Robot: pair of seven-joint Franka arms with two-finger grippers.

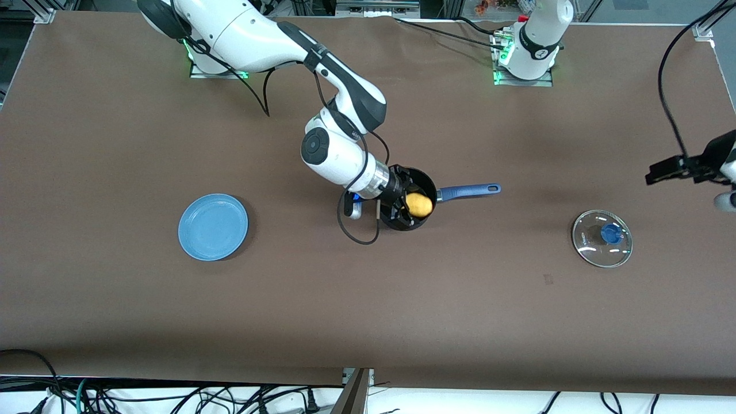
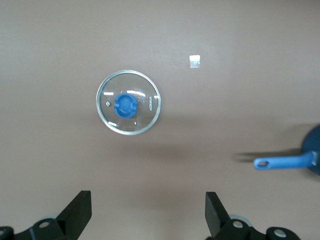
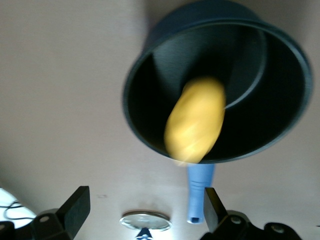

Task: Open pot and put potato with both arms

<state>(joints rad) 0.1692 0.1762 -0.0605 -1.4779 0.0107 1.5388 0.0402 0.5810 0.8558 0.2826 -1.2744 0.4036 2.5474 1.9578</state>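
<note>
The black pot point(image 1: 422, 183) stands open at the table's middle, its blue handle point(image 1: 468, 191) pointing toward the left arm's end. The yellow potato point(image 1: 418, 204) shows inside the pot's opening. My right gripper point(image 1: 407, 198) hangs open just over the pot, its fingers apart and not touching the potato. In the right wrist view the potato point(image 3: 196, 120) is blurred within the pot point(image 3: 137, 80), past the open gripper point(image 3: 145, 207). The glass lid point(image 1: 602, 238) lies flat on the table toward the left arm's end. My left gripper point(image 1: 670, 169) is open and empty above the table near it; the lid point(image 2: 128, 102) lies past its tips point(image 2: 148, 210).
A flat blue plate point(image 1: 213, 226) lies on the table toward the right arm's end. The pot's handle point(image 2: 282, 162) shows at the edge of the left wrist view. A small pale mark point(image 2: 195, 61) sits on the brown table cover point(image 1: 368, 310).
</note>
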